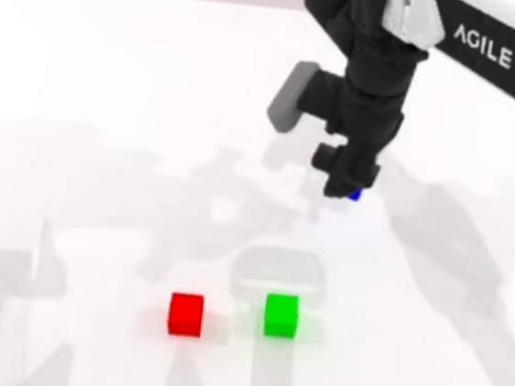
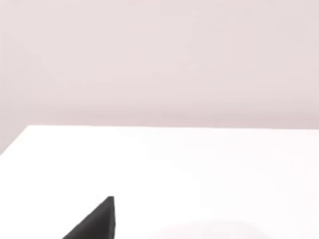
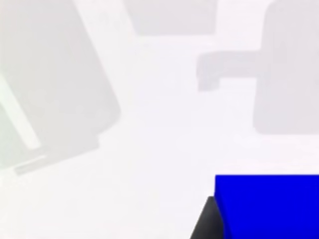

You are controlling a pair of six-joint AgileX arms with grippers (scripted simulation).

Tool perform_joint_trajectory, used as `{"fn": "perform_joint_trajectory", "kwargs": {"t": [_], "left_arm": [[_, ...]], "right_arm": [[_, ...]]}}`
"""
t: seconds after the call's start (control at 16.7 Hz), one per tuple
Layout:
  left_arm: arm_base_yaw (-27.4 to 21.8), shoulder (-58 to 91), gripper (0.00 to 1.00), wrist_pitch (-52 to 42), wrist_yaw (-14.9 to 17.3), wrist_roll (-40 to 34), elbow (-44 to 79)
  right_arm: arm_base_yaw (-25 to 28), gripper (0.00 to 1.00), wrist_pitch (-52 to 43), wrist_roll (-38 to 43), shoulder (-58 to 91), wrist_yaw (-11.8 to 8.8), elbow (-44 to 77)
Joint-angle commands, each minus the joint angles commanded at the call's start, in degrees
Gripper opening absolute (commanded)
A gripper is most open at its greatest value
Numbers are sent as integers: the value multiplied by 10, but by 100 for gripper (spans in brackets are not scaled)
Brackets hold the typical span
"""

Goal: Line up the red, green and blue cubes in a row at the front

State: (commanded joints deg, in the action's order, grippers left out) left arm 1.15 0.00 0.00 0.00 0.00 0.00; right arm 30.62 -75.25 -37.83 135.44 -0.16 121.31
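Table (image 1: 111,95): plain white, faint grey shadows. Red cube (image 1: 186,315): bright, solid red. Green cube (image 1: 280,315): bright, solid green. Blue cube (image 1: 355,195): deep blue, no pattern. Right arm (image 1: 372,67): black, with a grey block, a white panel and white lettering ending in a red X.

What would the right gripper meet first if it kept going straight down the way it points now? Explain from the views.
The right gripper holds the blue cube, which fills the near corner of the right wrist view beside a finger. It would likely meet the table first; height is unclear.
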Motion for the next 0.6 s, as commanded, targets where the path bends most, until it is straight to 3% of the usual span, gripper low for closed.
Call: {"fn": "perform_joint_trajectory", "kwargs": {"t": [0.3, 0.6], "left_arm": [[0, 0, 100, 0, 0, 0, 0], [0, 0, 100, 0, 0, 0, 0]], "right_arm": [[3, 0, 9, -7, -18, 0, -22], [33, 0, 49, -46, -127, -2, -171]]}}
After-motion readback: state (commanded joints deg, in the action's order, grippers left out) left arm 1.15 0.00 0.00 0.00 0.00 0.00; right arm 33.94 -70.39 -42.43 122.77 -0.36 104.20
